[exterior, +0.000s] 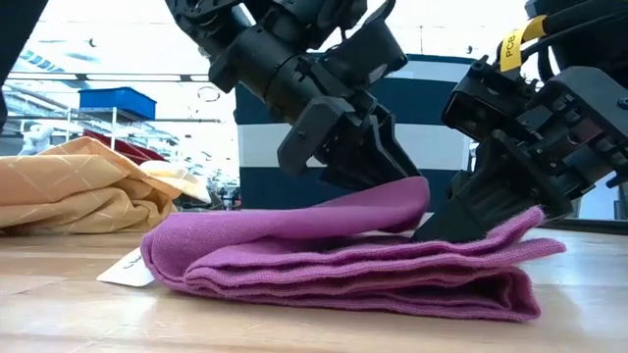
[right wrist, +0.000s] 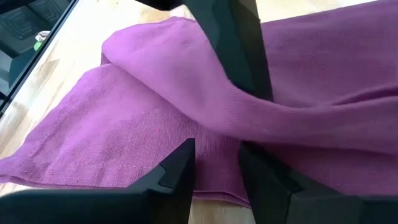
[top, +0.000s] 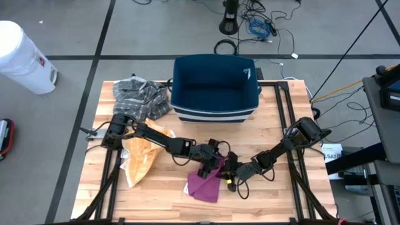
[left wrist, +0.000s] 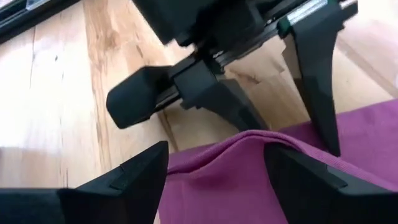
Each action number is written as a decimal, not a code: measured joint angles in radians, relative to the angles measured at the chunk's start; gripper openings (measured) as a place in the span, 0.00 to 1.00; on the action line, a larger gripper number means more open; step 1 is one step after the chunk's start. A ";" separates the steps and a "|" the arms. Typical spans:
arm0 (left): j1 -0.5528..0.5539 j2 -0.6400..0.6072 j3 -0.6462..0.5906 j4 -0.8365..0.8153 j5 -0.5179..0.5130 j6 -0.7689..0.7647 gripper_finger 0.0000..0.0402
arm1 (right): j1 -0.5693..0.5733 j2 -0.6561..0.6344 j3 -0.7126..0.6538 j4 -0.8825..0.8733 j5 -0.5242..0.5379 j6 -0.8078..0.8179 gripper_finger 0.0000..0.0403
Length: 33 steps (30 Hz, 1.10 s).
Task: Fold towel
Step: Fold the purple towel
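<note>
The purple towel (top: 205,184) lies folded at the near middle of the table (top: 281,200). It is flanked by 2 grippers: the left gripper (top: 212,164) with jaws apart, and the right gripper (top: 232,177), whose jaws are slightly apart. A blue bin (top: 214,87) is seen farther back, its contents hidden.

I see both arms reaching in over the purple towel (top: 205,185), lying folded near the table's (top: 275,200) near-centre; left gripper (top: 212,164) sits on its far edge, right gripper (top: 232,176) just beside its right edge, the two nearly touching; can't resolve either one's fingers from above; navy bin (top: 215,87) with striped base at far centre; grey plaid cloth (top: 140,97) far left; orange cloth (top: 140,159) left, under the left arm; white bucket (top: 22,57) on the floor, far left.
</note>
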 joint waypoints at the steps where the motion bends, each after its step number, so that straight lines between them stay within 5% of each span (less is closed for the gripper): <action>1: -0.001 0.000 0.006 -0.006 0.002 0.000 0.67 | 0.000 0.000 0.000 -0.002 0.001 0.005 0.29; 25: -0.045 -0.002 0.176 -0.358 -0.101 0.104 0.67 | 0.000 0.000 0.000 -0.020 0.002 0.035 0.30; 33: -0.043 -0.013 0.172 -0.686 -0.092 -0.127 0.67 | 0.000 0.001 0.000 -0.020 0.001 0.026 0.30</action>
